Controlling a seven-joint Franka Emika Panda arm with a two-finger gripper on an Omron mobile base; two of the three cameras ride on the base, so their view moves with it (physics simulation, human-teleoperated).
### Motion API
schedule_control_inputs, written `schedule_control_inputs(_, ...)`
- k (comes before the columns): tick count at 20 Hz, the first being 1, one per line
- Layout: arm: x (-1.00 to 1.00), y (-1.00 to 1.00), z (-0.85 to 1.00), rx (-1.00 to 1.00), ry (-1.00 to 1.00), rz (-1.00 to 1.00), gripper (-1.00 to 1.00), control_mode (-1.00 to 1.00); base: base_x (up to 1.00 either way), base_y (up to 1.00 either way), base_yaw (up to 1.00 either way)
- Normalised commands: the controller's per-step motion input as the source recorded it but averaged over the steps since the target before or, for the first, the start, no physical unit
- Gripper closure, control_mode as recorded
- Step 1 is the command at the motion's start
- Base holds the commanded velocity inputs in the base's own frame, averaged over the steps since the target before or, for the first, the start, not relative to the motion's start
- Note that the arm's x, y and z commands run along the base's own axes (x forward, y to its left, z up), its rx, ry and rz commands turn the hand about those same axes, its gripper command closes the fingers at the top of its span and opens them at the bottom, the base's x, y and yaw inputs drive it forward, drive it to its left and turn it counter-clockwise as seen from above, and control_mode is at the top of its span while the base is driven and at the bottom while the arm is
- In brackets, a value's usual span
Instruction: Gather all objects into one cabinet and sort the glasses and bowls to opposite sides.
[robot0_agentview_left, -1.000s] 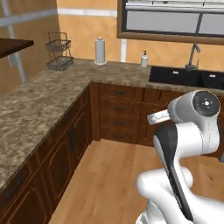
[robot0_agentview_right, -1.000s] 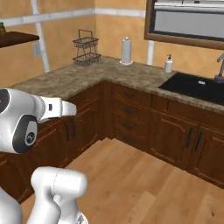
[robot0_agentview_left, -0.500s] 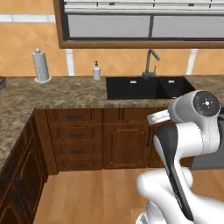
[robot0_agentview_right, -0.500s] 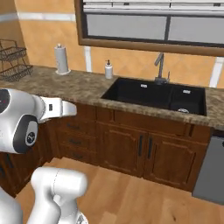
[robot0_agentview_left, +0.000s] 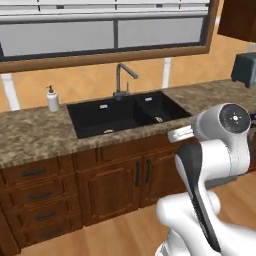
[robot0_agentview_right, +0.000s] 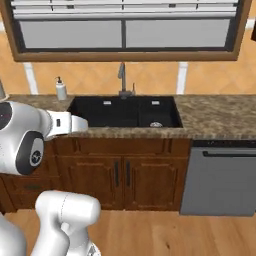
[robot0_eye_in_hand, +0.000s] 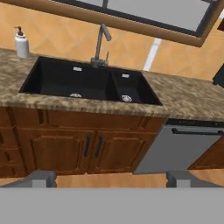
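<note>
The end effector (robot0_eye_in_hand: 111, 178) stands wide and empty, facing the black double sink (robot0_eye_in_hand: 87, 81) in the speckled granite worktop (robot0_eye_in_hand: 188, 98); bowls and cups probably lie elsewhere, off to one side.

Black double sink (robot0_agentview_right: 124, 111) in granite counter (robot0_agentview_right: 215, 117), faucet (robot0_agentview_right: 122, 77) behind, soap dispenser (robot0_agentview_right: 61, 89) left, dishwasher (robot0_agentview_right: 220, 177) right

Black sink (robot0_agentview_right: 122, 111) in granite counter (robot0_agentview_right: 215, 116), window (robot0_agentview_right: 125, 30) above.

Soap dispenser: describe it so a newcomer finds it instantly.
Start at the black double sink under the window. Follow the granite counter to the faucet's left. The soap dispenser is the small white pump bottle against the wall, alone on that stretch.
</note>
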Motion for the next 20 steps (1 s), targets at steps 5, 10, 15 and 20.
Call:
schedule_control_inputs(5,0.00,0.00,0.00,0.00,0.00,0.00,-1.00,1.00,0.92,-0.03,-0.52)
schedule_control_inputs(10,0.00,0.00,0.00,0.00,0.00,0.00,-1.00,1.00,0.79,-0.15,-0.55)
schedule_control_inputs(15,0.00,0.00,0.00,0.00,0.00,0.00,-1.00,1.00,0.50,-0.22,-0.53)
schedule_control_inputs(20,0.00,0.00,0.00,0.00,0.00,0.00,-1.00,1.00,0.07,-0.57,-0.25)
